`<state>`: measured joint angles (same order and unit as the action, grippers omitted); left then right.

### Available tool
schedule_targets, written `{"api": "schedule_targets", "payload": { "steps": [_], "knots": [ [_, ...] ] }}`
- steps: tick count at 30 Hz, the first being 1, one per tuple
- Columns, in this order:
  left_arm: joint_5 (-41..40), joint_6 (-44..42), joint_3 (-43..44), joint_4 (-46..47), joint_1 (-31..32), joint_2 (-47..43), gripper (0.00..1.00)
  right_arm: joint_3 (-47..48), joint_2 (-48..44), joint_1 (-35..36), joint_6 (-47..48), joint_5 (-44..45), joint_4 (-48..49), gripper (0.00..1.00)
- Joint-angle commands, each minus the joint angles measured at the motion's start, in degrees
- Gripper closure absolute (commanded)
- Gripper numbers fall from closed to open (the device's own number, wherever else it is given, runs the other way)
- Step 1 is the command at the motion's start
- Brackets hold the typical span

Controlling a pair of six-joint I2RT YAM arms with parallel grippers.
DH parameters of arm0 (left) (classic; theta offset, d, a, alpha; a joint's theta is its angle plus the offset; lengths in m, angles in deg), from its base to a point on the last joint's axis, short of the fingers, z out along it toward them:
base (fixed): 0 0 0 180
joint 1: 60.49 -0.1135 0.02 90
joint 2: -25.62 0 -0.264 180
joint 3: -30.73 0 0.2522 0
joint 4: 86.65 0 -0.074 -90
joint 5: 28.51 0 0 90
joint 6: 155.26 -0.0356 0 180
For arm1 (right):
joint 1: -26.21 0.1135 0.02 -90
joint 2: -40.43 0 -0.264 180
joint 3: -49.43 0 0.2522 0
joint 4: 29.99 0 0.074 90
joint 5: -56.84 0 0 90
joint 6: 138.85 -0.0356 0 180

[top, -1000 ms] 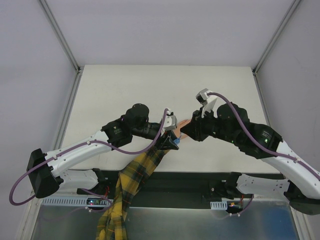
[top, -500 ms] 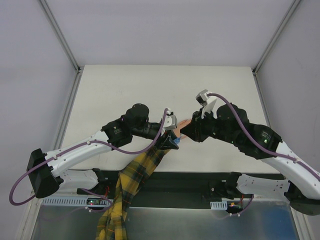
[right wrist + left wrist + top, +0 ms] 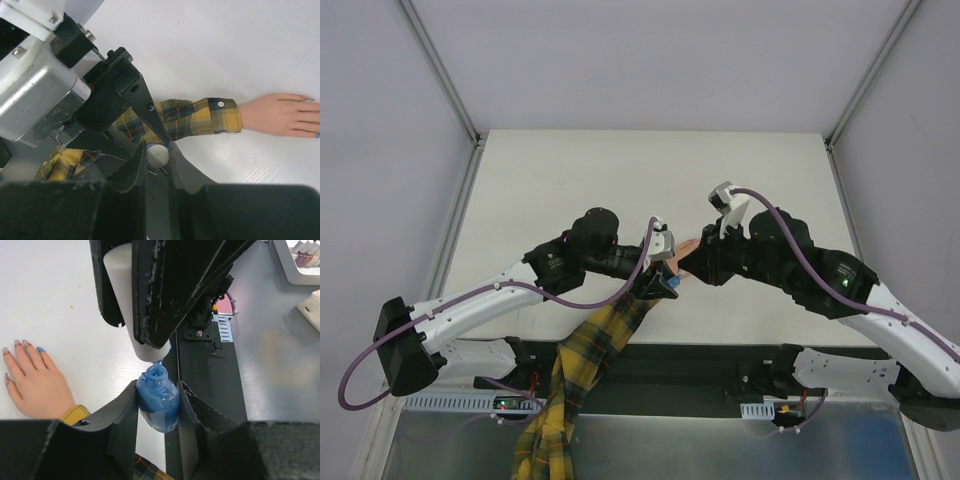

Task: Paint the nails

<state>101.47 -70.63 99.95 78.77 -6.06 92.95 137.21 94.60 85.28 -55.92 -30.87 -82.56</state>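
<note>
The left pincer (image 3: 157, 415) is nearly closed on the bottle (image 3: 157, 399); the right pincer (image 3: 156, 159) pinches the cap (image 3: 135, 305) just above its neck. The nails (image 3: 24, 344), near the left pincer and to the left in its wrist view, low on the surface (image 3: 50, 290), look tiny and stiff on a light hand (image 3: 37, 385) likely to slide: brush lightly, don't grip.

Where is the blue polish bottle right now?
Left wrist view: the blue polish bottle stands clamped in the left gripper, beside the peach hand, directly under the white cap that the right gripper holds.
</note>
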Motion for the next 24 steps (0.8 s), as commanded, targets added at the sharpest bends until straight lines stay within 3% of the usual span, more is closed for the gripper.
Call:
{"api": "schedule_targets", "payload": {
  "steps": [1,20,24],
  "knots": [
    [-0.3,-1.1,1.1,1.1,0.5,-2.1,1.00,-0.5,-0.4,-0.2,-0.8,0.5,2.4,1.00],
    [-4.7,-1.6,1.1,1.1,0.5,-3.0,1.00,-10.2,-1.9,0.8,-2.7,-0.2,10.8,0.97],
    [-6.6,-1.4,0.8,1.1,0.6,-3.4,1.00,-14.2,-3.2,3.2,-4.4,5.2,13.8,0.95]
  ]
}}
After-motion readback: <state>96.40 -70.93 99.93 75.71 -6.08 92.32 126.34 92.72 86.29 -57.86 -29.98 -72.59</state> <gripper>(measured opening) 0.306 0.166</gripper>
